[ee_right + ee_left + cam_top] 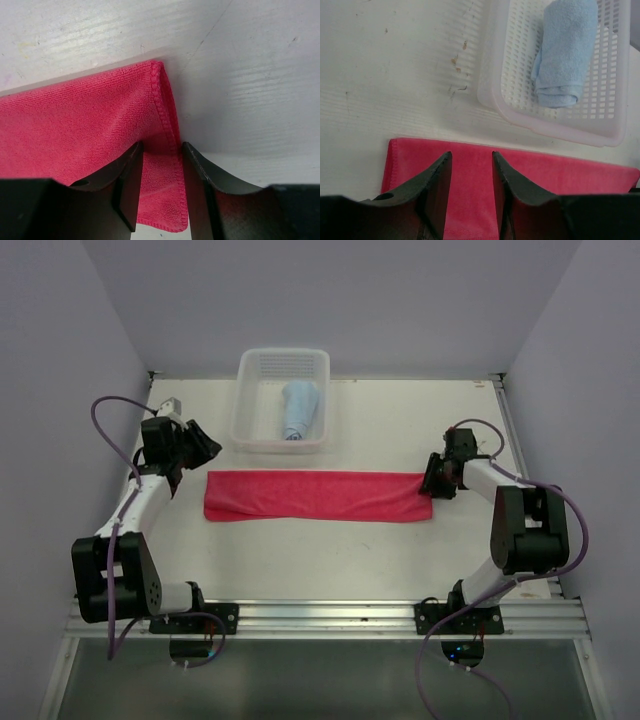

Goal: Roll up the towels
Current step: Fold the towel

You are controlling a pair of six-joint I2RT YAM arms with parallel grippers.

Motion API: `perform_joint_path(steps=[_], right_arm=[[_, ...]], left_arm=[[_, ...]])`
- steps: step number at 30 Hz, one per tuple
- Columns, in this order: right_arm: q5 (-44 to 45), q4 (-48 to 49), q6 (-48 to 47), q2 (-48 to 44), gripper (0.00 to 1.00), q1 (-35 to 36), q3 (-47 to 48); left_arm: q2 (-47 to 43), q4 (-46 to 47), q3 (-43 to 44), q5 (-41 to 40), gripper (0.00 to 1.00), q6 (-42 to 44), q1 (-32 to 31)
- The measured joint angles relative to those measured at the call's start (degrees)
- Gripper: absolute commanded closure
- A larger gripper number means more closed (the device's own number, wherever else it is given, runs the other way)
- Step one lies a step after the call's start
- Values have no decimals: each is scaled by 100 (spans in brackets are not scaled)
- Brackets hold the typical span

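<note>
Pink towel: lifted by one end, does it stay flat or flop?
Probably flops: the pink towel is thin cloth lying flat, long and narrow. Likely light; its stitched hem looks soft. Pushed, it would probably bunch rather than slide, given its fuzzy weave.

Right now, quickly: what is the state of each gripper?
Left gripper: open, holding nothing.
Right gripper: open, astride the pink towel end, not gripping.

White mesh basket (262, 390) sits (upright) at the table's (330, 560) far edge.
</note>
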Motion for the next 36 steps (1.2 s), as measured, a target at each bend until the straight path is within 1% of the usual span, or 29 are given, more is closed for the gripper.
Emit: perform_joint_path(steps=[4,6,8,9,12,13,15,16,17,20,25,31,36], right_arm=[[195,0,-74,0,59,107,0],[245,0,-90,0,60,140,0],[317,0,-94,0,64,179,0],[354,0,-101,0,70,195,0],[476,-7,-138,13,79,234,0],[516,-9,-155,15,86,243,0],[542,-7,-168,15,93,262,0],[560,-7,-166,15,99,280,2],[601,-20,-173,15,100,289,11],[754,-153,-175,15,100,328,72],[1246,-774,-234,-22,100,262,417],[2004,-1550,-396,-584,100,131,1276],[2153,-1906,-494,-1038,100,188,2162]], left_arm=[[0,-7,0,74,58,166,-223],[0,-7,0,120,57,205,-234],[0,-7,0,142,57,229,-234],[0,-4,0,160,57,243,-234],[-2,-4,0,223,57,245,-234],[-7,-4,0,236,57,245,-234],[-24,-4,0,256,57,245,-234],[-35,-4,0,264,57,247,-234],[-50,-2,0,273,56,245,-234],[-94,13,0,321,56,245,-234],[-127,22,-7,426,55,243,-236],[-291,35,-52,439,54,245,-295],[-382,44,-52,439,53,247,-404]])
